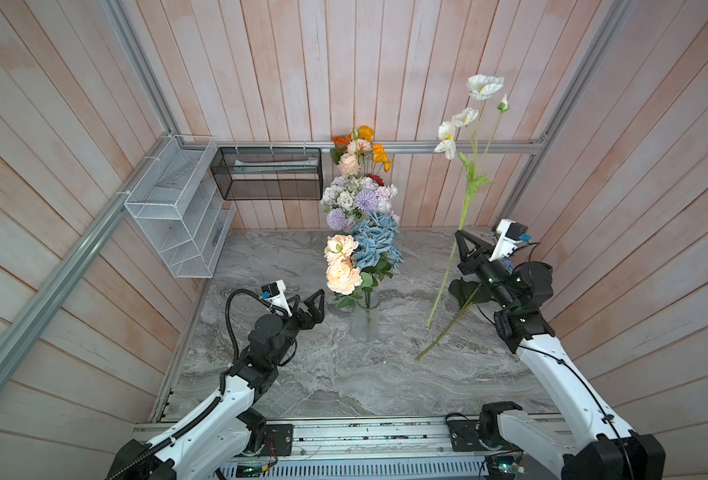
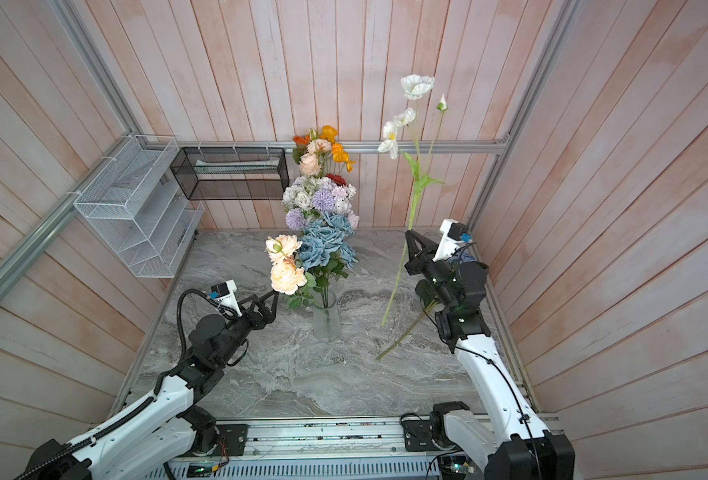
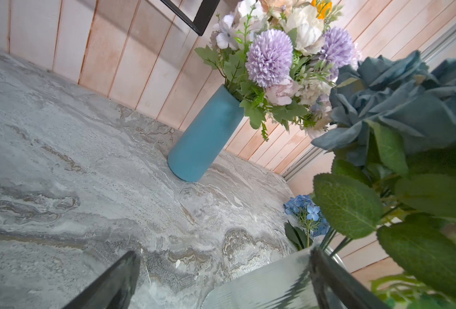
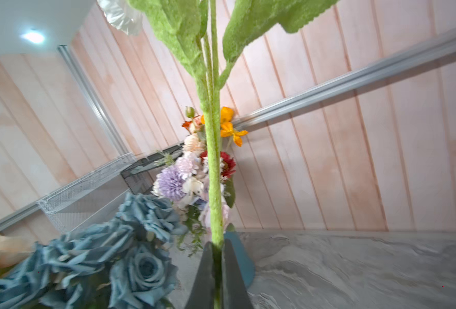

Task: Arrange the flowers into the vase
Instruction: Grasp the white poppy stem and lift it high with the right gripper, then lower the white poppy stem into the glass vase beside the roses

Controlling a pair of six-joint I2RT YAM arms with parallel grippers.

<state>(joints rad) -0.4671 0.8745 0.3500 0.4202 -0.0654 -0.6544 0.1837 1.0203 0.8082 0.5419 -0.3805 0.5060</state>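
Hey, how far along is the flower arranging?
Done: blue roses and peach blooms stand in the glass vase. In hand: the right claw grips a white poppy stem, raised right of the vase. Left to do: place it, then the hydrangea lying on the table. The left claw is open.

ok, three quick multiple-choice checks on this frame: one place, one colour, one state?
1. On the table, the glass vase stands:
A) at the back edge
B) near the middle
C) at the front edge

2. The blooms on the stem in the right hand are:
A) red
B) blue
C) white

3. The left hand is:
A) open, holding nothing
B) shut on a stem
C) shut on the vase

Key:
1. B, both top views show the vase about mid-table.
2. C, the raised stem ends in white blooms.
3. A, its jaws are spread, short of the vase.
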